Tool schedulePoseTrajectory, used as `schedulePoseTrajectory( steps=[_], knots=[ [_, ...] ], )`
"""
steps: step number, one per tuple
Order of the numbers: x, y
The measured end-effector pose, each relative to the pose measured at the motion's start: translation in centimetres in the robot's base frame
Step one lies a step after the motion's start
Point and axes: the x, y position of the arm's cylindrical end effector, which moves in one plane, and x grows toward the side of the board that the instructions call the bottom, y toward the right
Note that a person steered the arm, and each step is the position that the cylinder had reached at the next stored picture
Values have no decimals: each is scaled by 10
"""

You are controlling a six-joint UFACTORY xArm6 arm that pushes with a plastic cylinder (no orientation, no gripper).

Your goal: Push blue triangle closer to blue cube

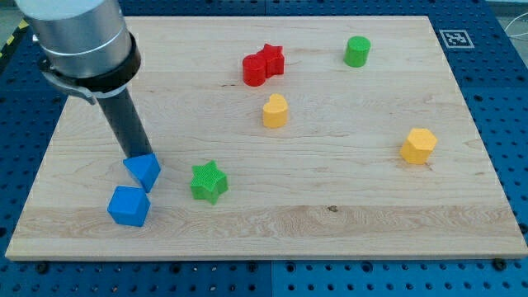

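Behind blue triangle (143, 171), my tip (137, 156), blue cube (129, 206) adjacent

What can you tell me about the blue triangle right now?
The blue triangle is a small solid wedge-like block, matte and plastic-looking, lying flat near the lower left of the wooden board. My tip sits against its upper edge, apparently touching. The blue cube lies just below and slightly to the view's left, its top corner at or nearly touching the triangle. The green star stands apart on the view's right.

Green star (208, 181) — yellow hexagon (418, 145)
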Motion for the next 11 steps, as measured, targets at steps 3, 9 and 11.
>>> schedulePoseTrajectory(
  steps=[3, 9, 11],
  knots=[
    [-10, 49],
    [9, 16],
    [14, 14]
  ],
)
